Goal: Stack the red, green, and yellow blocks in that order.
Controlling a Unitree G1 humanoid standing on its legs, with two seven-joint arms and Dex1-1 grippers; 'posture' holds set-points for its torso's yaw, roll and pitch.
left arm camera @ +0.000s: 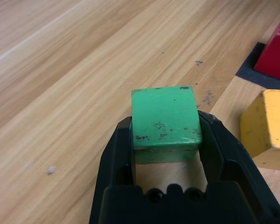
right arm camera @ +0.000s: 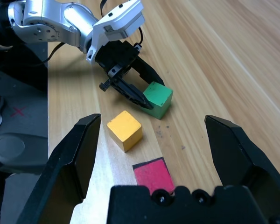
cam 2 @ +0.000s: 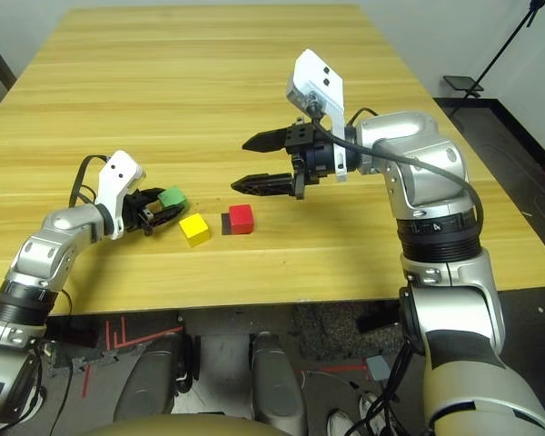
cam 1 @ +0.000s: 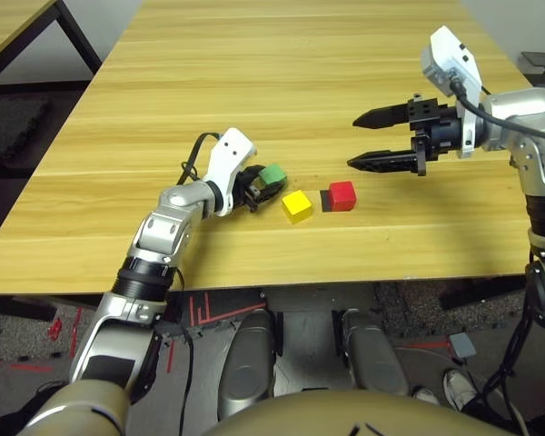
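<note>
- Between left gripper fingers: small light green wooden cube, clamped on opposite flat faces; looks light, rigid, scuffed.
- Right gripper: spread wide, empty.

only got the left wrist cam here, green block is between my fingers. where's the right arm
Observer: The right gripper hangs above the table, beyond the red block, its fingers spread wide with nothing between them.
Operator: is red sitting on something, i see a dark edge
Observer: Yes, the red block sits on a flat black patch that sticks out on the side facing the yellow block.
Operator: anything stacked yet
Observer: No. Red and yellow each stand alone on the table, with a small gap between them, and the green block is in the left gripper, beside yellow, on the side away from red.
</note>
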